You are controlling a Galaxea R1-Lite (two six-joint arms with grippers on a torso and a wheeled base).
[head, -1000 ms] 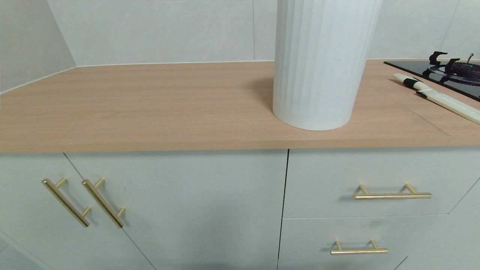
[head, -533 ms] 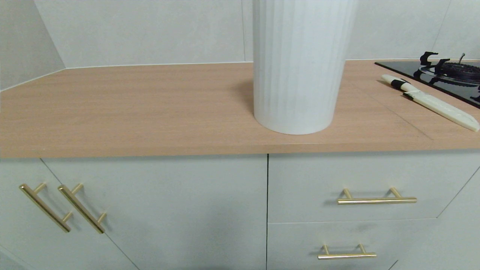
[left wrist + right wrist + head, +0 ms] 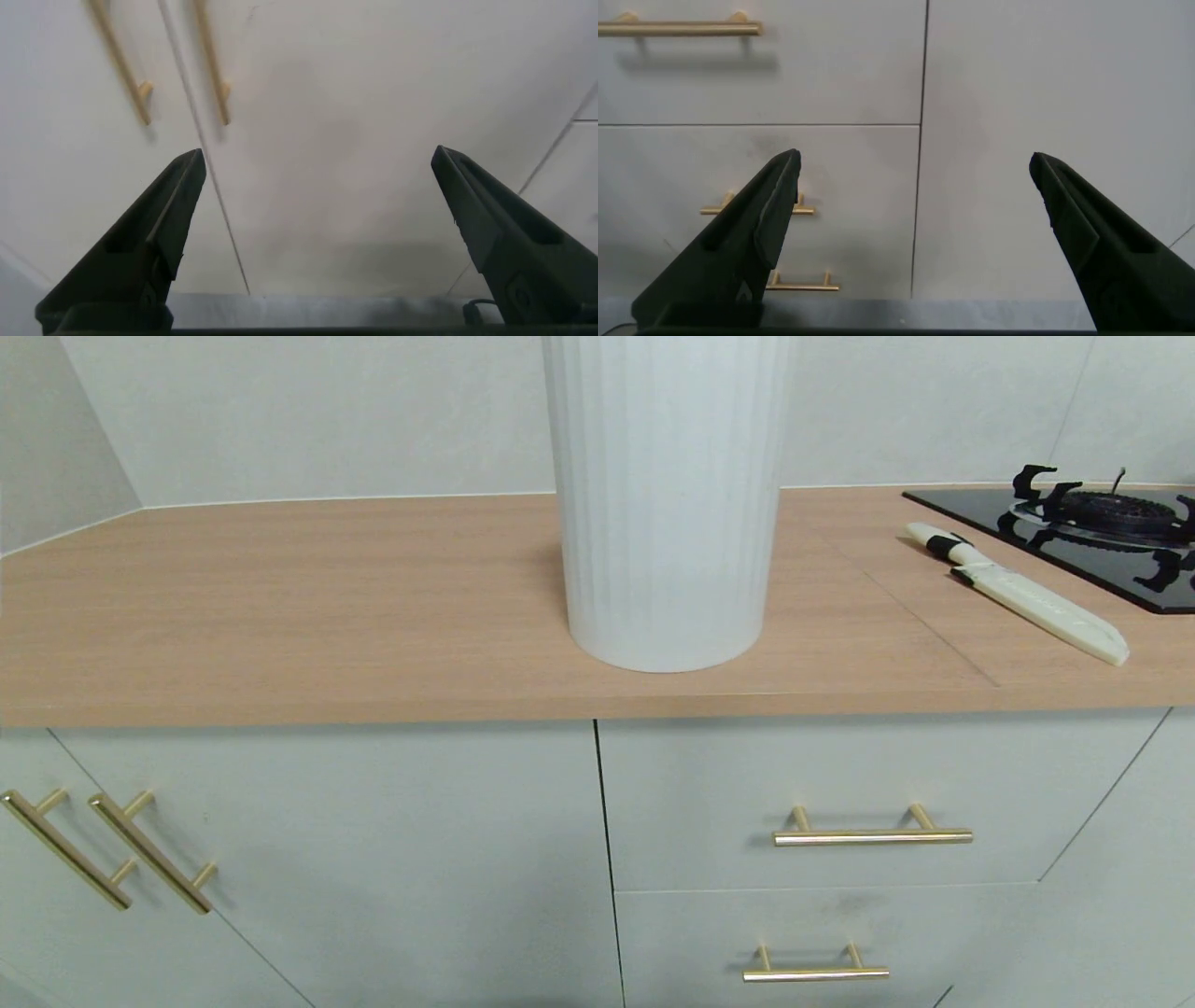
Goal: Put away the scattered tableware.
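Landmark for this record: tall white ribbed container [image 3: 665,523], upright on the wooden table [image 3: 280,607], close to the front edge, top cut off by the head view's frame.

Task's thing: cream knife [image 3: 1018,605] with a black band on its handle, flat on the table, well apart from the container on its right side. Handle end farther back than the container's base, tip angled toward the front edge and away from the container. Nothing gripping or resting on the knife.

Beyond the knife from the container: black glass hob [image 3: 976,513] set into the table, with a black burner grate [image 3: 1106,509] on it. Knife near the hob's edge, alongside it.

Below the container: pale cabinet fronts.
- Lower right of the container: two drawers, with the upper drawer handle [image 3: 873,835] and lower drawer handle [image 3: 815,974], both horizontal gold bars.
- Lower left of the container: paired gold door handles [image 3: 154,851], side by side.

State of left tool [image 3: 318,157]: fingers spread wide, gripping nothing, facing the door fronts with the paired gold handles, lower than the container and to its left.

State of right tool [image 3: 915,161]: fingers likewise spread wide, empty, facing the drawer fronts, lower than the container.
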